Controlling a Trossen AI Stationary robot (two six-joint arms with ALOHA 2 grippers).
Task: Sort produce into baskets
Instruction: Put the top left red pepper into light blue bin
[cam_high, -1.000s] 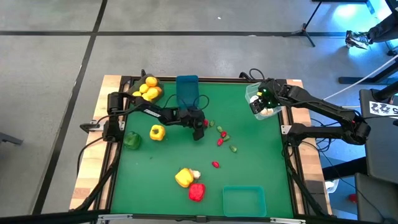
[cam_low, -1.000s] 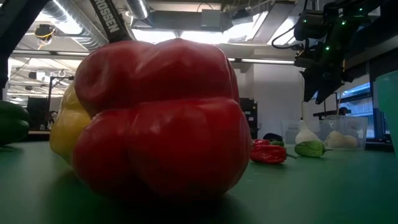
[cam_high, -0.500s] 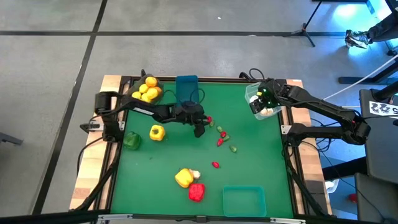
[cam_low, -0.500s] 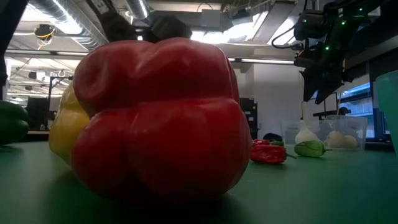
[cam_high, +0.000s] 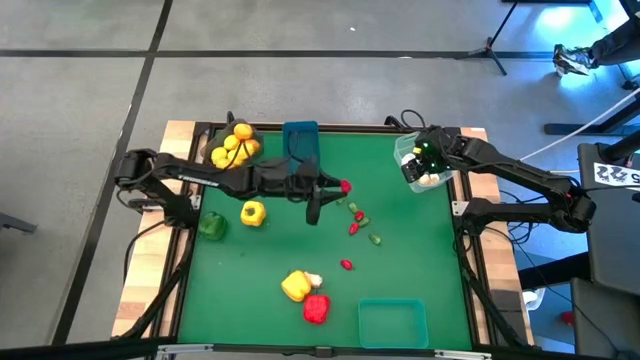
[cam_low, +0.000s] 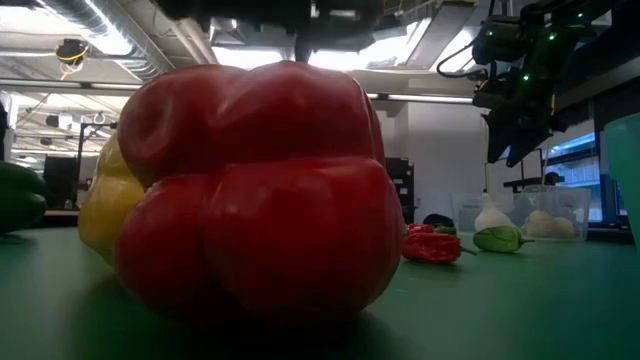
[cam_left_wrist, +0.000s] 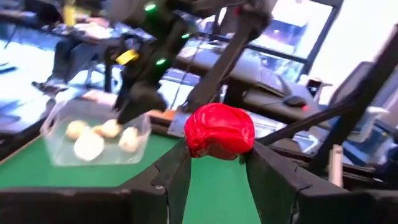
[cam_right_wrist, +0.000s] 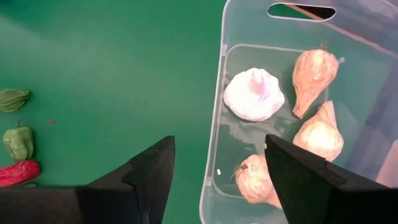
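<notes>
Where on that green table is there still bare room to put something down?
The green mat is bare between the small chilies and the teal bin, and left of the yellow pepper. It is crowded mid-table, where the left gripper holds a red piece, and by the clear bin.

The green surface (cam_high: 410, 250) is bare in a wide band at 3 to 5 o'clock and again at 7 to 9 o'clock. At the middle, a line of small red and green pieces (cam_high: 357, 222) blocks a low pass. At 6 o'clock stand the yellow pepper (cam_high: 294, 286), the red pepper (cam_high: 315, 308) and the teal basket (cam_high: 392, 322). The left arm (cam_high: 230, 180) lies across 10 to 12 o'clock.
</notes>
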